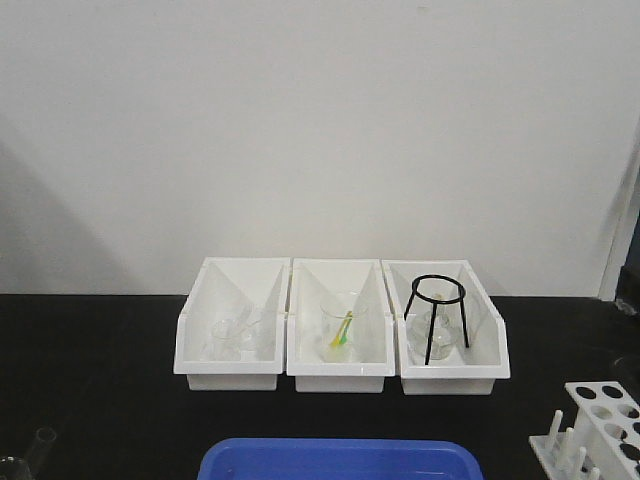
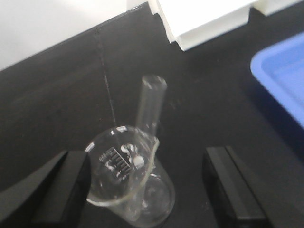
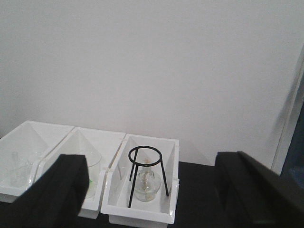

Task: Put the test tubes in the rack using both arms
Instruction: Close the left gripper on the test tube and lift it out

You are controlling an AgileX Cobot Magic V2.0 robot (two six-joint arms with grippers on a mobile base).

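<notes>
A plain white painted wall [image 1: 320,120] fills the back, evenly lit, with a soft grey shadow low on its left side. It meets a matte black flat surface [image 1: 100,350] along a straight edge. At the far right, a pale vertical trim [image 3: 283,137] borders a dark blue strip [image 3: 297,159].

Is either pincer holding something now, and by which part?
Nothing is held. Left pincer open, clear of the beaker and test tube; right pincer open, empty.
</notes>
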